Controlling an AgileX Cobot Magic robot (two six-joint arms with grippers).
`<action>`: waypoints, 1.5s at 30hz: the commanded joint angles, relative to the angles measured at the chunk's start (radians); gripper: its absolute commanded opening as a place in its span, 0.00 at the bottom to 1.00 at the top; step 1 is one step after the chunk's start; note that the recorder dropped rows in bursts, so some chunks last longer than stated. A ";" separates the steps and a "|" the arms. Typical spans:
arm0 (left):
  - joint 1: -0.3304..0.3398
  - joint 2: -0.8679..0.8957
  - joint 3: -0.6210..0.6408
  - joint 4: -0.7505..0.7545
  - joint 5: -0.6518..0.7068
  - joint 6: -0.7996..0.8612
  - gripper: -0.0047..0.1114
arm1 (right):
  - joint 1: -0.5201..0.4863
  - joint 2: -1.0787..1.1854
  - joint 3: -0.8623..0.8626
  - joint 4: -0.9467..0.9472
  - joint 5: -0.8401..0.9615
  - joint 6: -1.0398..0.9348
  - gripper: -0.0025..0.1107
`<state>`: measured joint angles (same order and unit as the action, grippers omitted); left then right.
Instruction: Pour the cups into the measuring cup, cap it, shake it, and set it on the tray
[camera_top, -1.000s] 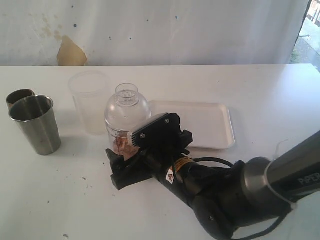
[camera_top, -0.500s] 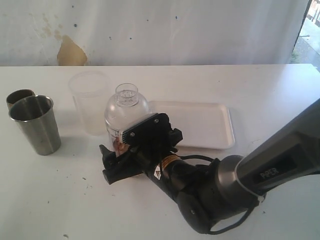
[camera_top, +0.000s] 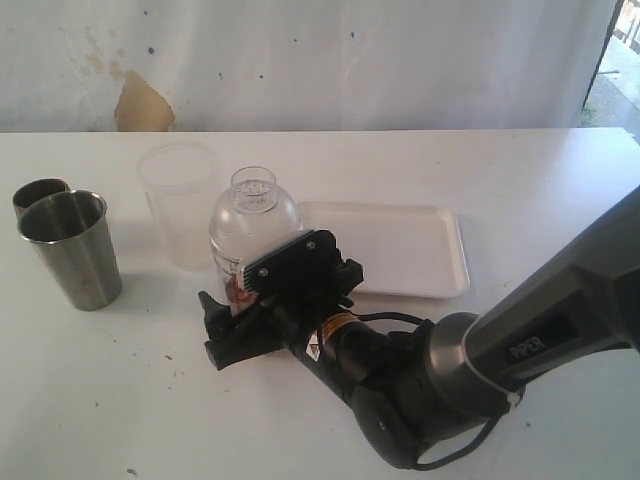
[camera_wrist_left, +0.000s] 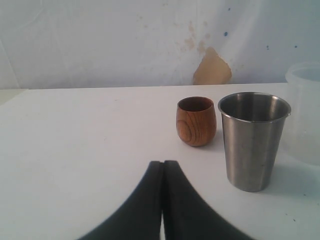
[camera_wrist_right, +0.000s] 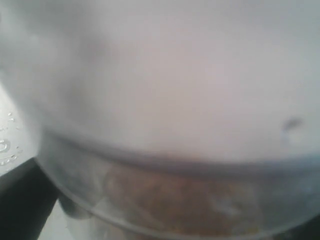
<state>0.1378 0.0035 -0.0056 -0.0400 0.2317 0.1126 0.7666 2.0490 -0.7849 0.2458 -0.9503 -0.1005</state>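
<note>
The clear measuring cup (camera_top: 228, 268) with dark marks stands mid-table under a clear domed cap (camera_top: 255, 208), brown contents at its bottom. My right gripper (camera_top: 215, 330) reaches across, its jaws spread wide either side of the cup's lower body; the cup (camera_wrist_right: 160, 125) fills the blurred right wrist view, one dark finger (camera_wrist_right: 20, 200) at the edge. One steel tumbler (camera_top: 70, 250) (camera_wrist_left: 252, 142) stands upright at the far left. The white tray (camera_top: 400, 250) lies just right of the measuring cup. My left gripper (camera_wrist_left: 163, 162) is shut and empty, short of the tumbler.
A small brown wooden cup (camera_wrist_left: 196, 121) (camera_top: 36, 193) stands behind the tumbler. A frosted plastic cup (camera_top: 180, 205) without marks stands between the tumbler and the measuring cup. The right arm's black body (camera_top: 400, 390) crosses the front of the table.
The right gripper has slid left and closer in around the measuring cup's base, mostly before half a second ago. The cup, tumbler and tray have stayed put.
</note>
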 joint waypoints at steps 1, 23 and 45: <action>0.000 -0.004 0.006 0.001 0.002 -0.003 0.04 | -0.001 -0.001 -0.004 -0.001 -0.049 0.000 0.93; 0.000 -0.004 0.006 0.001 0.002 -0.003 0.04 | -0.001 -0.012 -0.004 0.003 -0.015 -0.083 0.02; 0.000 -0.004 0.006 0.001 0.002 -0.003 0.04 | -0.091 -0.286 -0.010 0.066 0.093 -0.032 0.02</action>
<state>0.1378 0.0035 -0.0056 -0.0400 0.2317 0.1126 0.7273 1.7886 -0.7855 0.2508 -0.7713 -0.2064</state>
